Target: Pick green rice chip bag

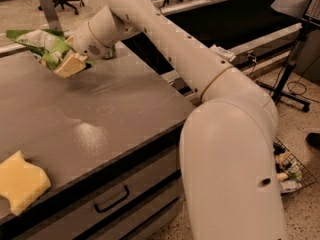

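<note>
The green rice chip bag (42, 45) is a glossy lime-green pouch with white patches, at the far left of the camera view. It hangs tilted above the grey table (100, 114), clear of the surface. My gripper (67, 61) is shut on the bag's right end, with a tan fingertip (70, 65) showing under the bag. The white arm reaches in from the lower right across the table's far corner.
A pale-yellow sponge (20, 181) lies at the table's front left edge. A green can (109, 52) stands just behind my wrist, mostly hidden. A drawer handle (112, 200) is below the table front. A wire basket (287, 171) of items sits on the floor right.
</note>
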`<state>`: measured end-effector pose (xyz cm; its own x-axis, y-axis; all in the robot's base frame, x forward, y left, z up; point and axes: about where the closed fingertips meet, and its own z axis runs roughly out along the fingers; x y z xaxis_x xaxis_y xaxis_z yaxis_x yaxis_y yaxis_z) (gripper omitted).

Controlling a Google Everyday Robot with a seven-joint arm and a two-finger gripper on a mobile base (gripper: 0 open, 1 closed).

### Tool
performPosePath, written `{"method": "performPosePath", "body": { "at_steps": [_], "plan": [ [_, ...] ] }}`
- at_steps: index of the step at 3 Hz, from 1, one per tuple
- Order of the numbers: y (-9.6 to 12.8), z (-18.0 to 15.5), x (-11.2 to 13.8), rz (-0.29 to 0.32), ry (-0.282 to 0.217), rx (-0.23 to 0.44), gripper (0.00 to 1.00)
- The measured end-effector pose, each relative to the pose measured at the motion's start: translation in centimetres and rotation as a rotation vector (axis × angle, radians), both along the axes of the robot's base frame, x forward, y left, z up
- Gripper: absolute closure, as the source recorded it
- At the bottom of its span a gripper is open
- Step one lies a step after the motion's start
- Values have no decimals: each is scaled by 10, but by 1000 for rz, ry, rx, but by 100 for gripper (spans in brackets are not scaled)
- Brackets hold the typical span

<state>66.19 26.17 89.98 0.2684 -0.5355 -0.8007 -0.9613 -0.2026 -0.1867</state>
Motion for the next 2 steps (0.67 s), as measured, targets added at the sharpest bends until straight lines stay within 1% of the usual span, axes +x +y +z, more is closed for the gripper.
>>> {"method": "performPosePath", "body": {
  "at_steps": [1,2],
  "plan": [
    [0,18,-6,81,-34,59,100],
    [-1,20,-7,94,-43,62,100]
  ]
}}
